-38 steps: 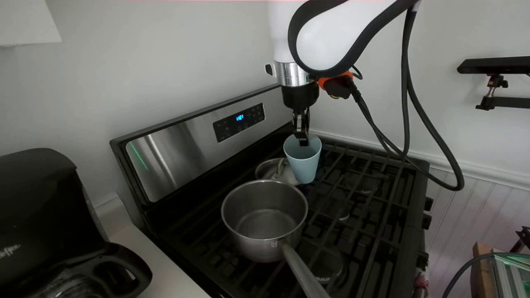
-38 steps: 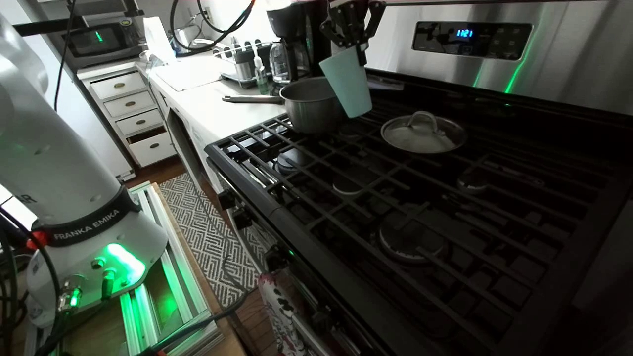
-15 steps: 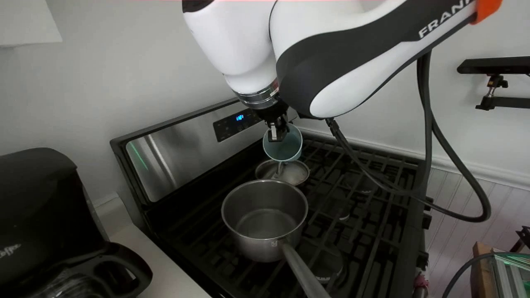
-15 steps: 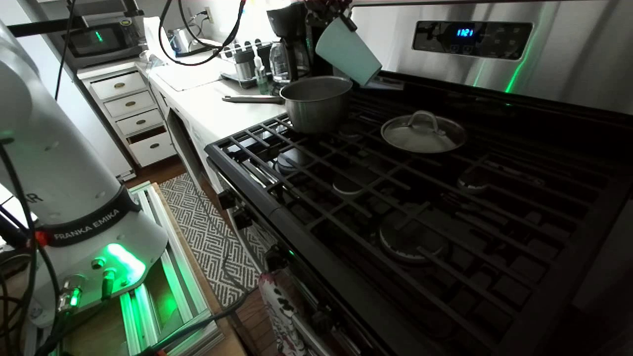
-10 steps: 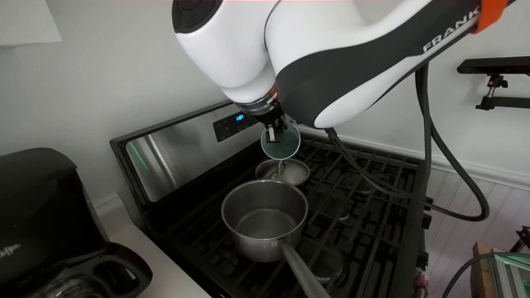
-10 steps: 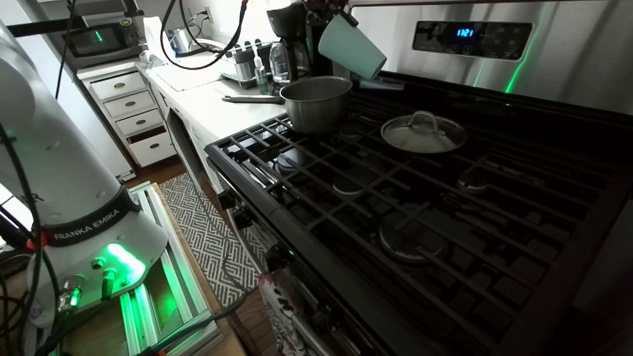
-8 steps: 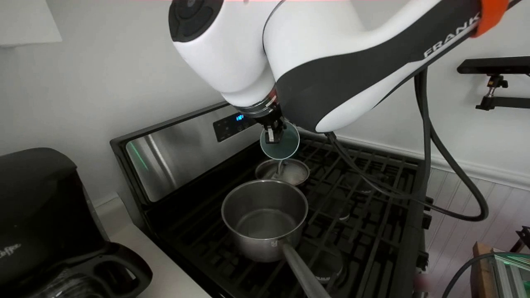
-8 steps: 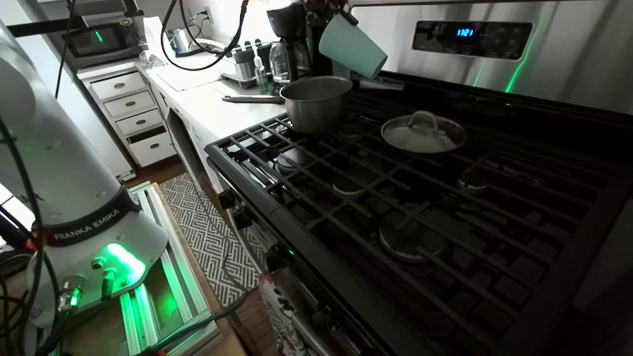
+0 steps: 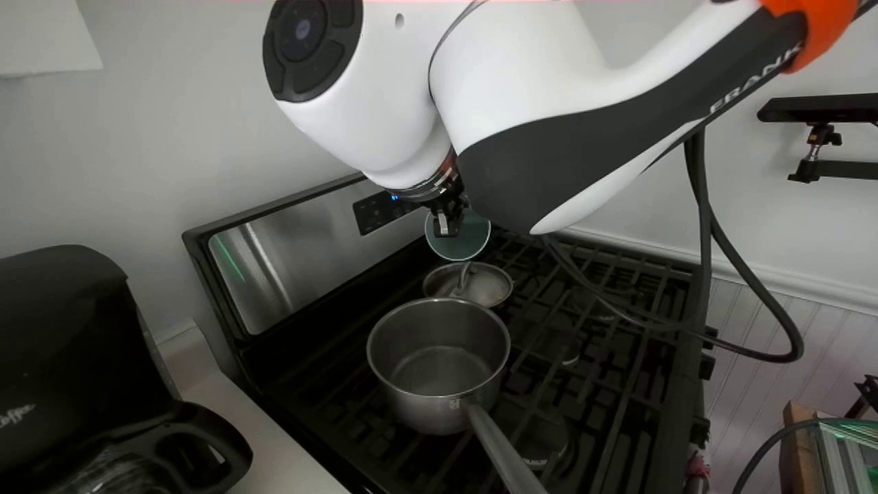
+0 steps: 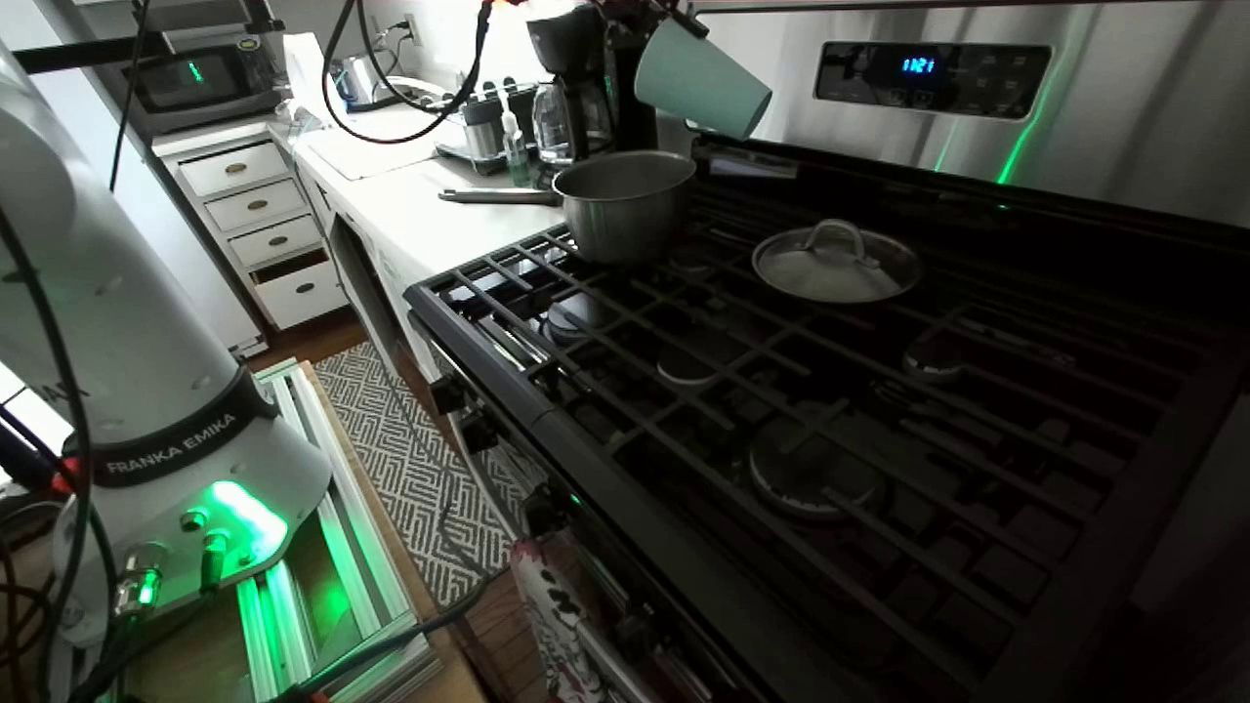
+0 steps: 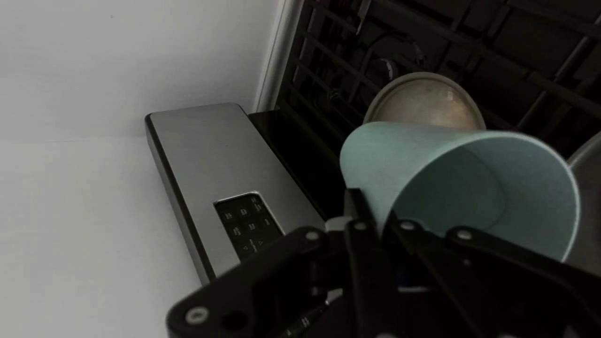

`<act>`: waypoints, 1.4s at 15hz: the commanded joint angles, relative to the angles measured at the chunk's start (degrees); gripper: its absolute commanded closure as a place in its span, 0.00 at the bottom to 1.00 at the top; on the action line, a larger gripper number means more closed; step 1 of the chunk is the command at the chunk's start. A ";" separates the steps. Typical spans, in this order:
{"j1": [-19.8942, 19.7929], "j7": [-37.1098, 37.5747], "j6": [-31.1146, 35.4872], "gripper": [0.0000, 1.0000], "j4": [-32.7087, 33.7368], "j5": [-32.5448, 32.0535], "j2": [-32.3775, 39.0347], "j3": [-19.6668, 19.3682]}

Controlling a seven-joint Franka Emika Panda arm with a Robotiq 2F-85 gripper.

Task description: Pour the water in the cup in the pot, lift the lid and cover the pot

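Close by in an exterior view, a black, rounded coffee maker [image 9: 65,336] stands on the pale counter [image 9: 278,456]. Farther off, the pot [image 9: 429,412] — round, long-handled, brushed steel — sits on barred grates [image 9: 638,377]. Behind it lies the lid [image 9: 488,285], a shiny disc with an arched loop. The cup [image 9: 473,240], matte blue and tapered, is tipped in the air, one side pinched narrowly by the hand [image 9: 446,230]. A satiny steel panel [image 9: 302,254] stands behind.
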 commanded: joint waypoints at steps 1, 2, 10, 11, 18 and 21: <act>0.86 2.62 -2.23 0.99 0.32 -3.58 0.35 0.49; 0.97 3.13 -2.54 0.99 0.38 -4.15 0.47 0.63; 1.77 6.49 -4.70 0.99 0.81 -7.00 1.46 1.37; 1.87 6.78 -5.07 0.99 0.82 -7.29 1.58 1.48; 2.54 8.89 -6.90 0.99 0.89 -9.19 2.09 1.78; 2.83 9.95 -7.92 0.99 0.85 -10.28 2.30 1.93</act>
